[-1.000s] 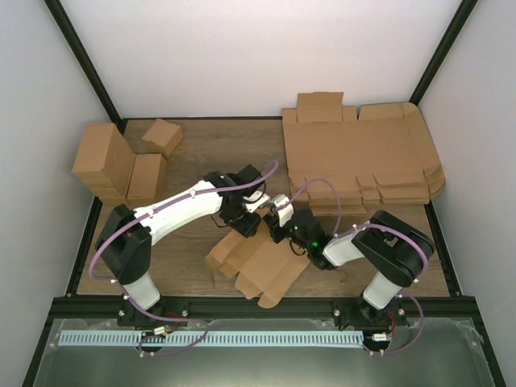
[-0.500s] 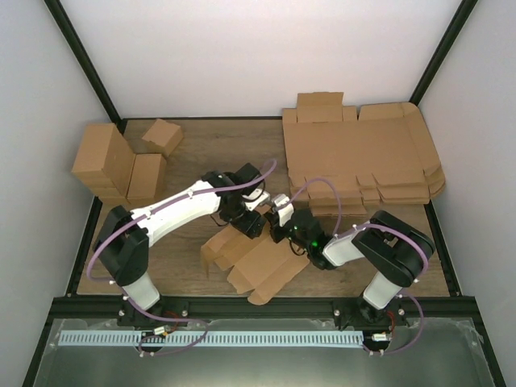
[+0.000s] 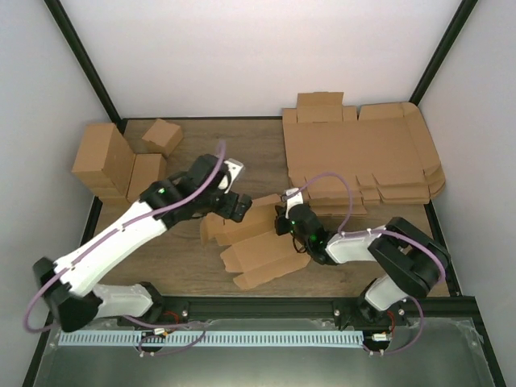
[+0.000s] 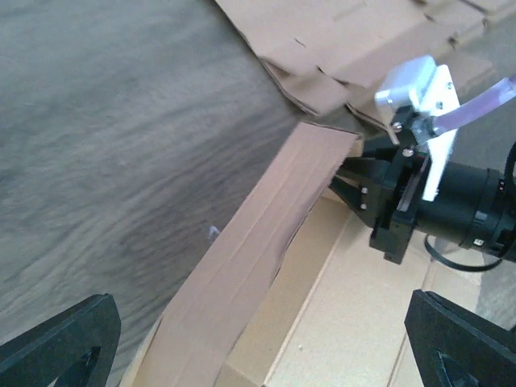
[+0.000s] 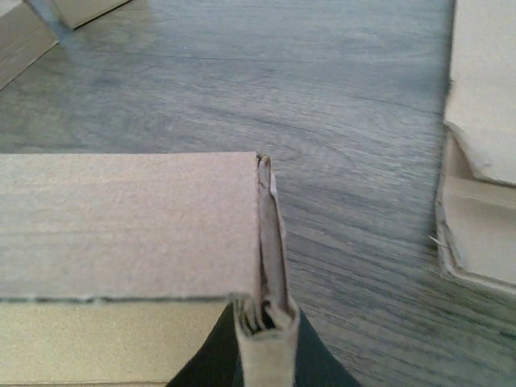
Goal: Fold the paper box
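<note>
Right gripper (image 5: 262, 343): pinched narrow on the right end of the upright long wall of the paper box (image 3: 260, 242). A second before, its jaws had stood partly apart, so this grip was new.
Left gripper (image 4: 258, 347): spread wide and holding nothing. It had gone from half closed to fully apart within the last second.
Left fingers (image 4: 56, 339): hung over the left stretch of that same wall. As far as the wrist view showed, they were clear of the cardboard.
Left arm (image 3: 129, 230): had drawn back from the middle toward the left, with its elbow swung out to the near left.
Hand-over: the hold on the box had passed from the left gripper to the right one.
Paper box: lay between the two grippers near the middle of the table (image 3: 242, 149). It was part-folded, with one long wall raised along its far side and flaps (image 3: 250, 274) spread flat on the near side.
Box shift: it had slid a little away from the near edge and turned to lie more left-to-right.
Wall: showed doubled layers at the pinched end and a slight crease midway along.
Surroundings: the stack of flat sheets (image 3: 363, 157) lay just beyond the right gripper on the far right. The finished boxes (image 3: 113, 161) stood far left, well apart from the work.
Meaning: the right gripper probably served as an anchor holding the wall up. That would free the left gripper to take another flap.
Progress: early to middle, with most flaps unfolded.
Risk: the thin pinch at one end could have let the long wall sag or twist.
</note>
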Controlling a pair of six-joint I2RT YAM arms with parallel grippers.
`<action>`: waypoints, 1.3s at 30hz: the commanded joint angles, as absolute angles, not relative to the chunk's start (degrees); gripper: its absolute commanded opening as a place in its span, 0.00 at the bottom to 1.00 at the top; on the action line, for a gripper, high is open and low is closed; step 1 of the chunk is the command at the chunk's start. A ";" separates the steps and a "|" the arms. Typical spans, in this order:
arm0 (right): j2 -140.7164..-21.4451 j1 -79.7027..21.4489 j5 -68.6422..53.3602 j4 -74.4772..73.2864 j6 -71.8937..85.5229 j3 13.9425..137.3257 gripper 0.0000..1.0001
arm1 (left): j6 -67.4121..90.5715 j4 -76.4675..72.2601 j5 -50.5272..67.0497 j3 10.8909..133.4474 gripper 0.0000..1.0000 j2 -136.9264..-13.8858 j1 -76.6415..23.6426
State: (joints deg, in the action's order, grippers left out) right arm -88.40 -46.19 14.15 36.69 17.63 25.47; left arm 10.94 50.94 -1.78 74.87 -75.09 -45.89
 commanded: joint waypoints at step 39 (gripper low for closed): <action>-78.39 -44.27 34.74 14.42 50.53 38.28 0.01 | 65.29 21.18 -0.06 40.21 0.63 -46.78 -45.14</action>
State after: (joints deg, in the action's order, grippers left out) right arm -80.38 -44.23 31.59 12.51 51.22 36.97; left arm 64.97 23.94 1.08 39.53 -44.40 -45.80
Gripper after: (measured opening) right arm 0.043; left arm 0.643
